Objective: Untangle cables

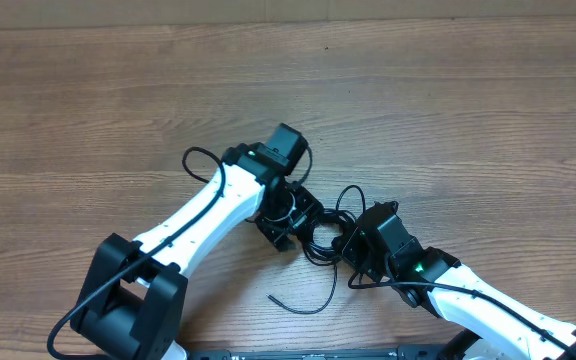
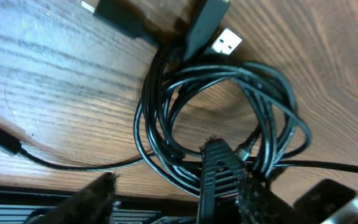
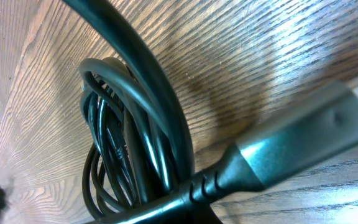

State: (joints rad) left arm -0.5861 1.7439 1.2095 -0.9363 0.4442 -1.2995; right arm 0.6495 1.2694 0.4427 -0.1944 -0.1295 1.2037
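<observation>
We see the L gripper [image 1: 288,216] with jaws apart. The coil of cables [image 2: 151,115] lies just in front, below the fingers [image 2: 219,174]. Farther out is a silver USB plug [image 2: 227,42]. The R gripper [image 1: 348,240] has jaws together, with a plug end [image 3: 303,143] very close. Whether they pinch it we cannot tell.

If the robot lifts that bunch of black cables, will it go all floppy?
Probably floppy: the cables are thin and lie in loose loops, so they would likely droop. They look light. The loops cross each other, so pulling one may drag the rest.
</observation>
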